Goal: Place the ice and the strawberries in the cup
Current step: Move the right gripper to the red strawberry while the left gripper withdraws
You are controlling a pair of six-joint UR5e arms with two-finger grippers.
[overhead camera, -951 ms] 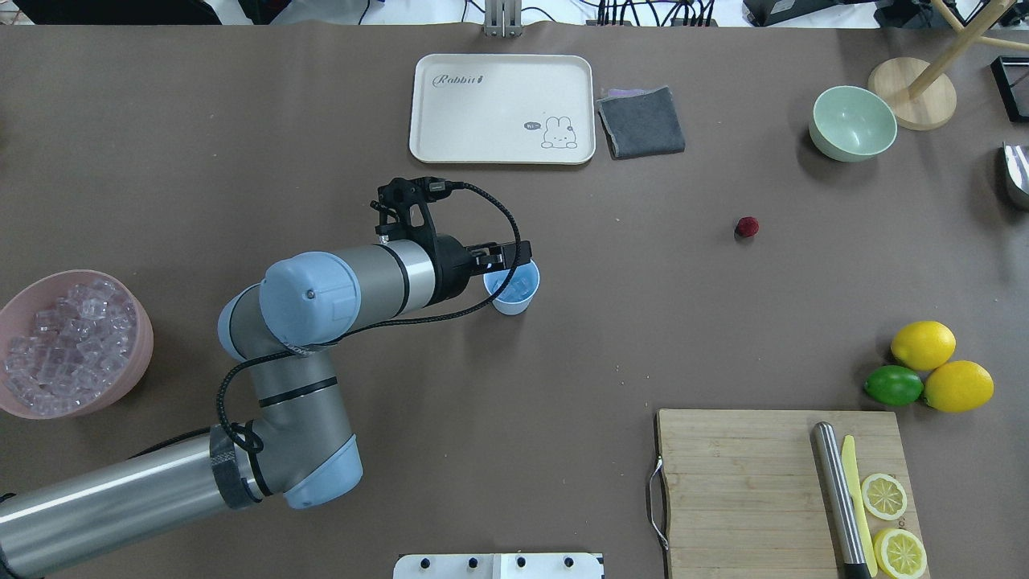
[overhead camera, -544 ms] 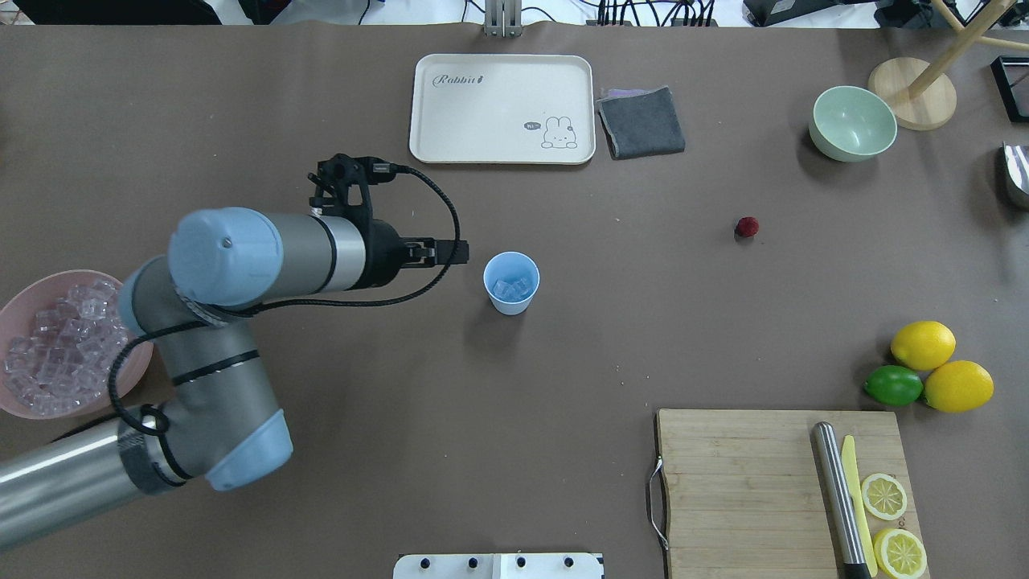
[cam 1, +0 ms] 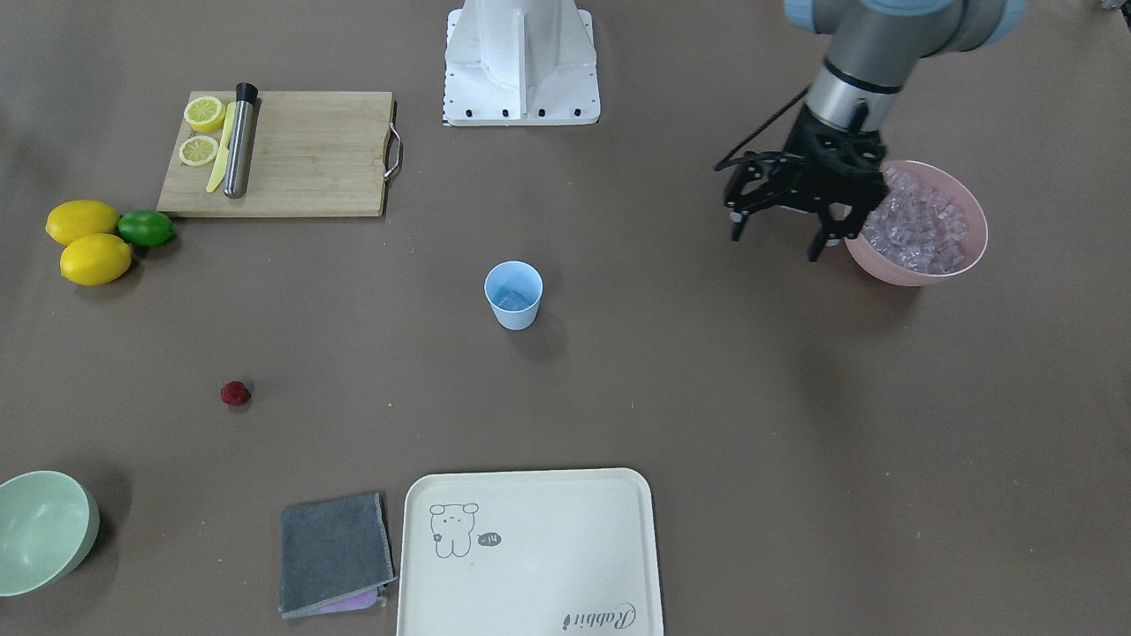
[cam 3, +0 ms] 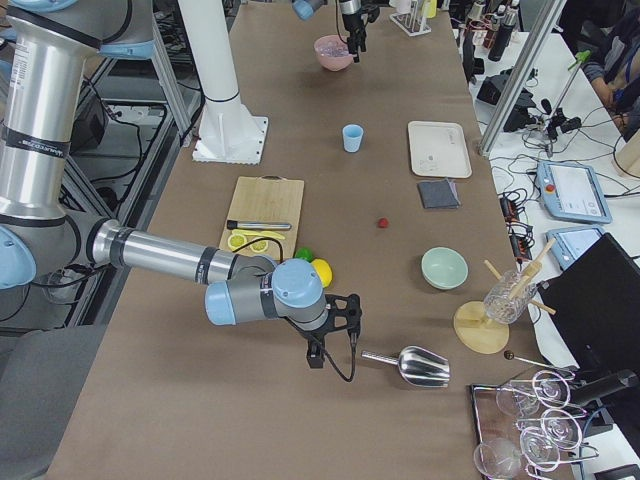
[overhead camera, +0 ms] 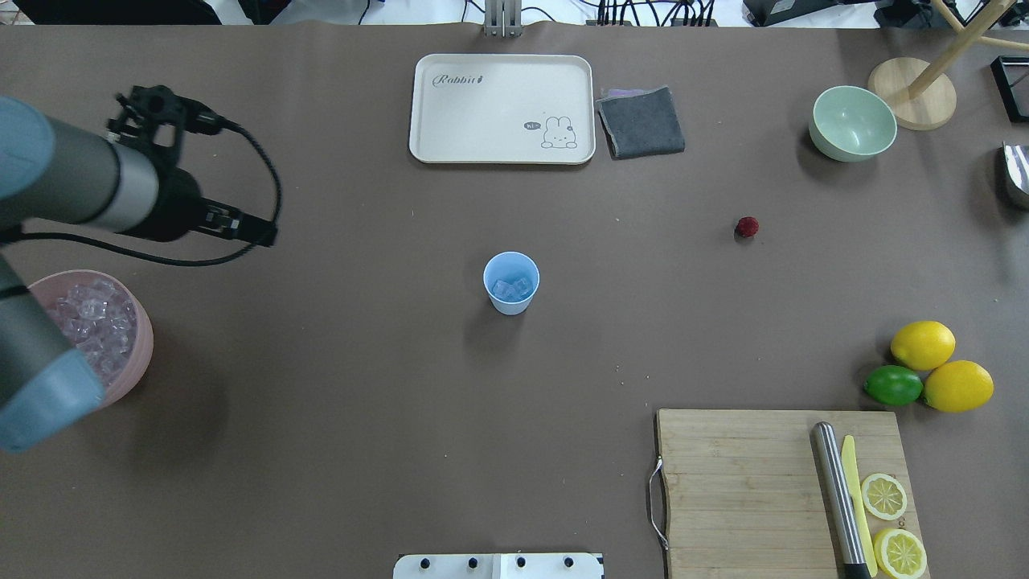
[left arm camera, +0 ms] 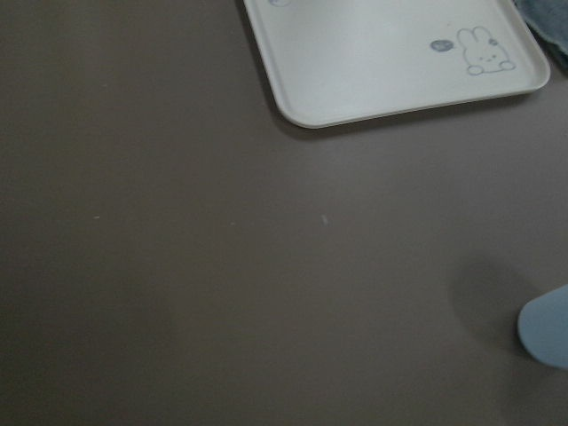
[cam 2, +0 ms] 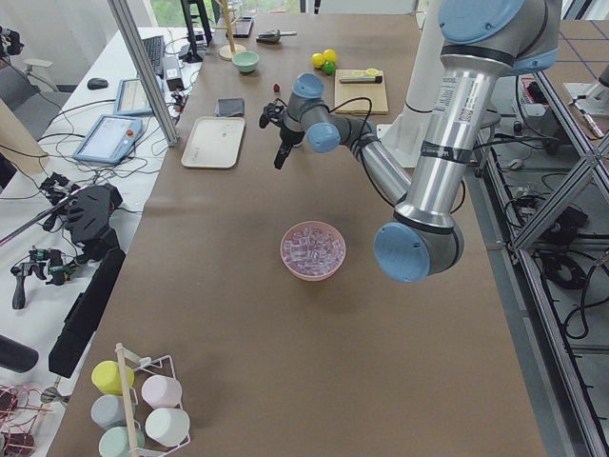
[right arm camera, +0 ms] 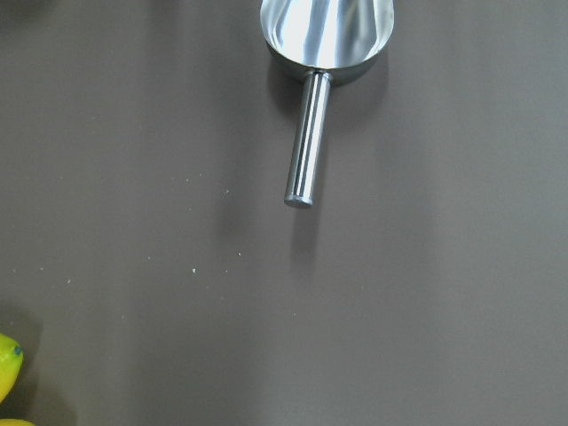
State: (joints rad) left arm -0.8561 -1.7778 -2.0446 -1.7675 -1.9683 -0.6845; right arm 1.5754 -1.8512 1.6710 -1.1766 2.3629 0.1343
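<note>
Left claw: the black two-finger left claw (cam 1: pixel 831 244) hangs at the upper right of the front-facing view, raised off the tabletop (cam 1: pixel 671 353). It is released, with its fingers apart and nothing between them.
Pink bowl: the round pink plastic bowl (cam 1: pixel 919 272) sits at the right of the same view, heaped with small clear ice cubes (cam 1: pixel 923 221). In that view the claw's fingers overlap its left rim.
Cup: the small light-blue plastic cup (cam 1: pixel 513 311) stands upright at the middle of the brown tabletop, well apart from the left claw. A few ice cubes lie at its bottom.
Strawberry: the small dark-red strawberry (cam 1: pixel 235 393) lies alone on the tabletop at the lower left of the front-facing view, well apart from the cup.
Writing: the cream rectangular tray (overhead camera: pixel 498 112), at the upper middle of the overhead view, bears the word "Rabbit" in its upper left corner. A drawn rabbit with a speech bubble is at its lower right; the bubble's letters are too small to read.
Cloth: a folded dark-grey cloth (overhead camera: pixel 641 122) lies just beside the tray's right edge.
Right claw: the right claw (cam 3: pixel 345 325) shows only in the right side view, low in the centre; it is released, with its fingers apart.
Scoop: a shiny metal scoop (right arm camera: pixel 327 35) lies at the top of the right wrist view, its round handle pointing down the frame.
</note>
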